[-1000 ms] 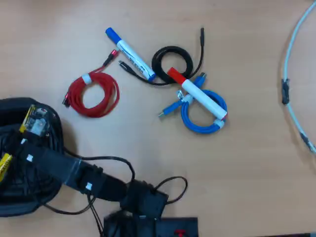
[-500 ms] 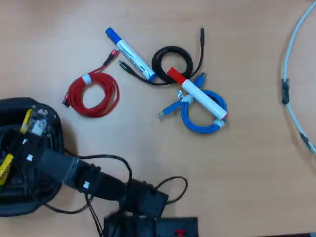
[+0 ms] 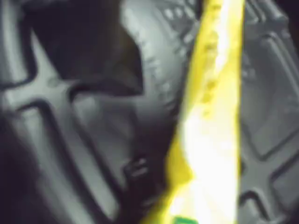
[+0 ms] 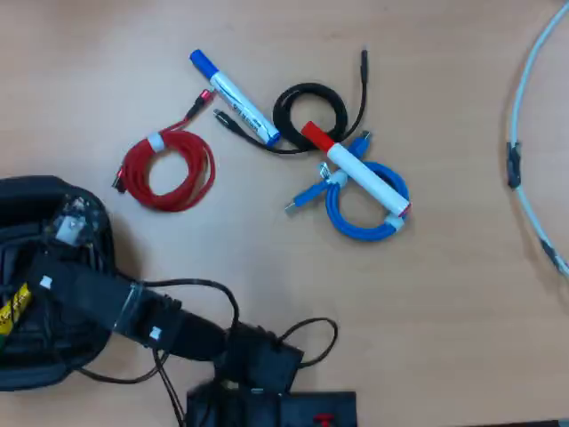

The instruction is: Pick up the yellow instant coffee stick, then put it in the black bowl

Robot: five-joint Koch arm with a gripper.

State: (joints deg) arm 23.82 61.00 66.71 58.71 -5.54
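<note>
The black bowl [image 4: 36, 185] sits at the left edge of the overhead view, and my arm reaches across it from the bottom. Only a short yellow piece of the instant coffee stick [image 4: 12, 308] shows there, beside the arm and inside the bowl. My gripper [image 4: 37, 271] is over the bowl, its jaws hidden under the arm. In the wrist view the blurred yellow stick [image 3: 210, 116] runs from top to bottom, close over the bowl's ribbed bottom [image 3: 70, 102], with a green end at the lower edge. I cannot tell whether the stick is held.
On the wooden table lie a red coiled cable [image 4: 169, 169], a blue-capped marker [image 4: 233, 96], a black coiled cable [image 4: 309, 108], a red-capped marker [image 4: 354, 169] across a blue coiled cable [image 4: 364, 212], and a pale cable [image 4: 524, 133] at right. The arm's base [image 4: 258, 369] stands at the bottom.
The upper yellow end seen near the gripper head earlier no longer shows. The lower yellow piece has shifted slightly right and down inside the bowl. The arm has dropped a little.
</note>
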